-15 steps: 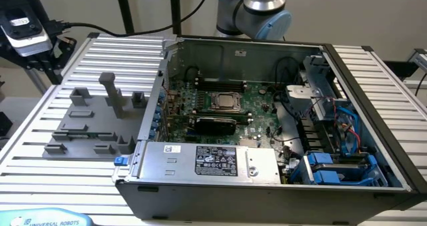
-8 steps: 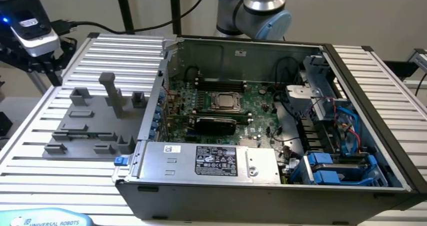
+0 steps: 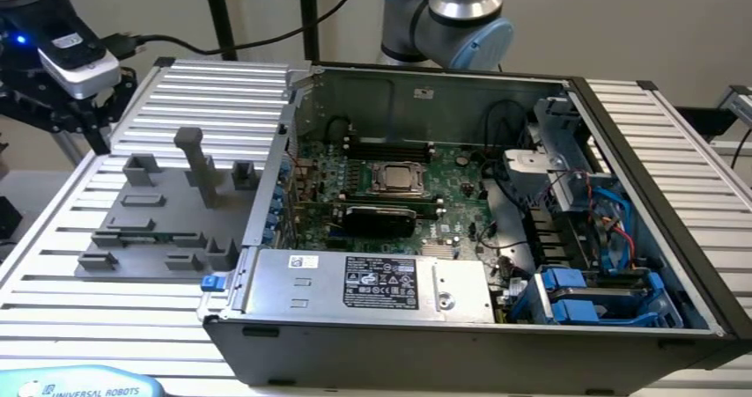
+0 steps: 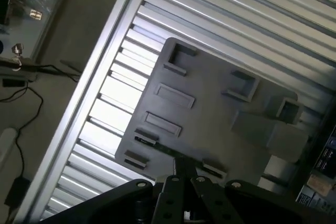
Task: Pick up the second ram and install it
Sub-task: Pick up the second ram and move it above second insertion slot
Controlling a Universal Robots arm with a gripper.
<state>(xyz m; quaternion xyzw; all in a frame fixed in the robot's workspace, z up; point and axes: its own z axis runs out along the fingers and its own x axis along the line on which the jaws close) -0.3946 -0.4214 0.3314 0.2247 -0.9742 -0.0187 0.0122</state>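
The second ram (image 3: 151,236) is a thin dark stick standing on edge between low blocks at the near side of the grey fixture plate (image 3: 165,208). In the wrist view the second ram (image 4: 152,144) runs across the grey fixture plate (image 4: 210,108), partly hidden behind my fingers. My gripper (image 3: 73,106) hangs high over the grey fixture plate on the exterior view's left, well above the stick. In the wrist view my gripper (image 4: 184,174) has its jaws shut together with nothing between them.
An open computer case (image 3: 470,327) takes up the middle and the exterior view's right, with the motherboard (image 3: 388,177) and its long black slots (image 3: 388,143) inside. A tall grey post (image 3: 194,164) and several blocks rise from the fixture plate. The table is ribbed aluminium (image 3: 70,291).
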